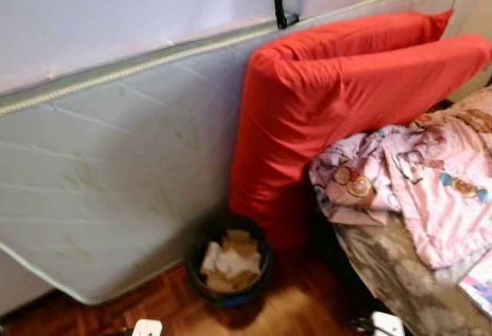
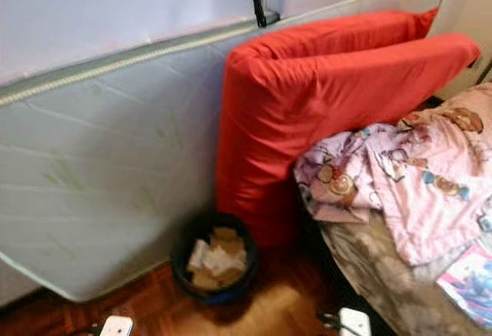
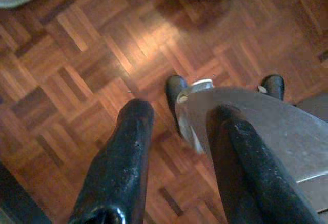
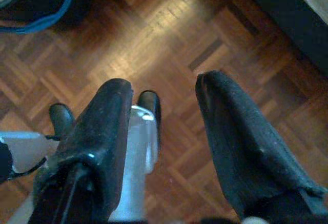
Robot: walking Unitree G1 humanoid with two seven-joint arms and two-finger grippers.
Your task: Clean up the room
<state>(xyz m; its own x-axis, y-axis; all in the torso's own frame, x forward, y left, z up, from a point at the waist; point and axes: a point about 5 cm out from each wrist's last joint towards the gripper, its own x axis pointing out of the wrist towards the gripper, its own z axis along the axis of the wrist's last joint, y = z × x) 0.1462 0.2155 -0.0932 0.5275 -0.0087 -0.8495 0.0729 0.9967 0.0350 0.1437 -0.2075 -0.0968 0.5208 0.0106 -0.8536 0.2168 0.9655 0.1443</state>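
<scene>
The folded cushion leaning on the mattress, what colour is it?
Plain red cushion, clearest in the left eye view.

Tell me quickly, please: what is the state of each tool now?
Left tool: open, holding nothing, hanging above the wooden floor.
Right tool: open, holding nothing, also above the floor.

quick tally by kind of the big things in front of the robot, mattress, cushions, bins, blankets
mattress: 1
red cushion: 1
bin with paper scraps: 1
pink blanket: 1
total: 4
</scene>
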